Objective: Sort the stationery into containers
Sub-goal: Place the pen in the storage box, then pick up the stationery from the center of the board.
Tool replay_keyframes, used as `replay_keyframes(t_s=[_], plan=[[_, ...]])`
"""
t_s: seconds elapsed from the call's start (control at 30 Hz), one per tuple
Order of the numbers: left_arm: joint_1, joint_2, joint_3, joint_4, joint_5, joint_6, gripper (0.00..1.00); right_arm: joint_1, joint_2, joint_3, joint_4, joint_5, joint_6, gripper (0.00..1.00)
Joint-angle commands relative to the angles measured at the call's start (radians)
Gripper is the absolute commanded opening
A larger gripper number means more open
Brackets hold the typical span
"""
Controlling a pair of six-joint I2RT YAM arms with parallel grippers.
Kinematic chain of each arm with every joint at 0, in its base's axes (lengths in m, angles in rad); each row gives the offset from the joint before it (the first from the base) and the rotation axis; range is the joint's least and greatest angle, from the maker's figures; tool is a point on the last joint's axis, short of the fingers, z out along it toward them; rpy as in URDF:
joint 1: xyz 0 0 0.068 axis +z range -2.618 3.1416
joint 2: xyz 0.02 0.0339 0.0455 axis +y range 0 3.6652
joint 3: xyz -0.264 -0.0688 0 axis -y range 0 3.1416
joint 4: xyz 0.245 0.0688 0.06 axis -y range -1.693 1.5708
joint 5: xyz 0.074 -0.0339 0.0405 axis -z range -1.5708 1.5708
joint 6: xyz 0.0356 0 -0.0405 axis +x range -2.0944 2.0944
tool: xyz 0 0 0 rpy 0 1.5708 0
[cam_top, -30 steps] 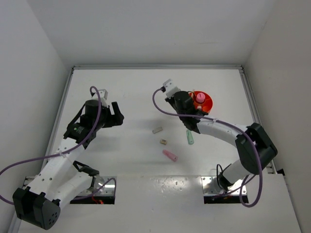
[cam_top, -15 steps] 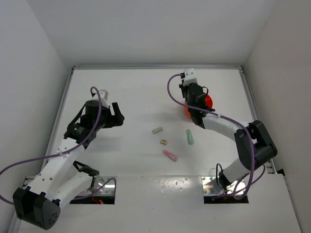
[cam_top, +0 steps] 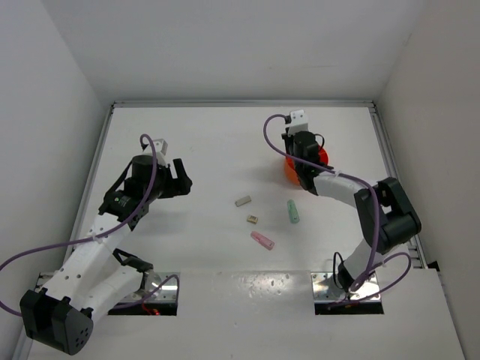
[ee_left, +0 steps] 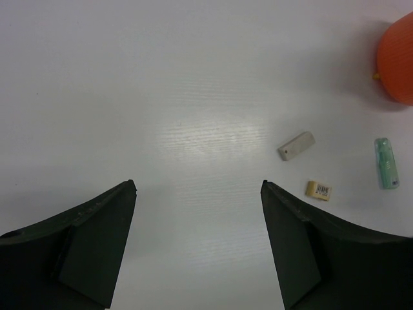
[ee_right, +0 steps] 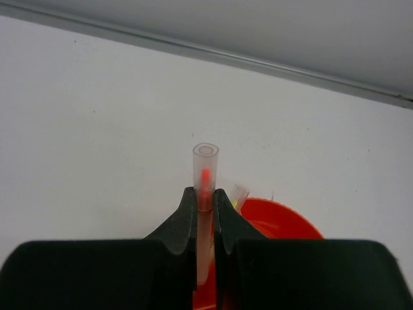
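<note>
Pinches a clear-capped pink pen (ee_right: 205, 184) upright between the right jaws, at the orange bowl's (ee_right: 284, 219) rim, likely to drop it end-first into a compartment. Holds the left jaws spread, empty, above the counter (ee_left: 193, 77). Shows that pinch only from the right wrist. Shows grey block (ee_left: 296, 146), tan block (ee_left: 318, 190) and mint-green pen (ee_left: 385, 163) from the left wrist, and the unsorted pink tube (cam_top: 262, 240) only from overhead.
</note>
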Motion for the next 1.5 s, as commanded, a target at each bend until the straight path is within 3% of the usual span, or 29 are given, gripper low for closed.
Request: replay_keyframes(t_s=[0.0,0.27,0.5,0.67,0.7,0.8,0.83,0.87,0.9,0.93,0.97,1.03,1.07,1.13,1.17,1.2,1.27,1.3,1.33,1.37,1.4,1.47], plan=[[0.009,-0.012,0.000,0.031,0.008,0.008,0.84,-0.012,0.030,-0.002,0.011,-0.052,0.038,0.00],[0.009,-0.012,0.000,0.031,0.008,0.008,0.84,-0.012,0.040,0.007,-0.020,-0.091,0.027,0.00],[0.009,-0.022,0.000,0.031,0.008,0.008,0.84,-0.021,0.040,0.027,-0.085,-0.112,0.018,0.50],[0.009,-0.022,0.000,0.042,0.029,0.008,0.81,-0.021,-0.006,0.027,-0.095,-0.144,0.008,0.57],[0.009,-0.022,0.000,0.042,0.038,0.017,0.77,-0.021,-0.043,0.027,-0.107,-0.167,0.008,0.57],[0.009,0.001,-0.010,0.065,0.095,0.026,0.27,-0.021,-0.144,0.027,-0.150,-0.297,0.008,0.57],[0.009,0.011,-0.010,0.079,0.135,0.026,0.17,-0.021,-0.169,0.027,-0.164,-0.351,0.008,0.55],[0.009,0.039,-0.010,0.079,0.156,0.036,0.04,-0.021,-0.192,0.027,-0.177,-0.473,0.008,0.47],[0.009,0.056,-0.010,0.090,0.182,0.045,0.00,-0.021,-0.212,0.039,-0.216,-0.539,-0.005,0.42],[0.009,0.076,0.001,0.090,0.231,0.045,0.00,-0.021,-0.235,0.039,-0.239,-0.614,-0.031,0.32],[-0.011,0.098,0.010,0.090,0.245,0.057,0.01,-0.021,-0.235,0.054,-0.269,-0.740,-0.048,0.05],[-0.063,0.165,0.036,0.090,0.230,0.071,0.11,-0.021,-0.235,0.100,-0.396,-0.883,-0.124,0.00],[-0.129,0.190,0.074,0.090,0.195,0.080,0.29,-0.021,-0.211,0.152,-0.467,-1.035,-0.177,0.03],[-0.194,0.294,0.125,0.052,0.164,0.108,0.52,-0.021,-0.168,0.217,-0.733,-1.161,-0.304,0.46],[-0.224,0.332,0.183,0.036,0.134,0.124,0.66,-0.021,-0.143,0.281,-0.830,-1.236,-0.437,0.60],[-0.276,0.374,0.214,0.015,0.102,0.135,0.69,-0.021,-0.120,0.304,-0.927,-1.261,-0.518,0.68],[-0.292,0.452,0.272,-0.027,0.033,0.135,0.70,-0.021,-0.080,0.317,-1.127,-1.281,-0.749,0.68],[-0.292,0.452,0.273,-0.027,0.002,0.135,0.70,-0.021,-0.080,0.305,-1.167,-1.281,-0.813,0.55],[-0.281,0.452,0.273,-0.036,-0.018,0.135,0.61,-0.006,-0.080,0.286,-1.181,-1.258,-0.861,0.48],[-0.266,0.431,0.273,-0.036,-0.040,0.106,0.32,0.005,-0.071,0.244,-1.157,-1.243,-0.895,0.37],[-0.231,0.405,0.262,-0.036,-0.117,0.082,0.00,0.020,-0.071,0.225,-1.115,-1.227,-0.895,0.17],[-0.200,0.330,0.201,0.004,-0.170,0.054,0.00,0.032,-0.031,0.212,-1.051,-1.227,-0.895,0.13]])
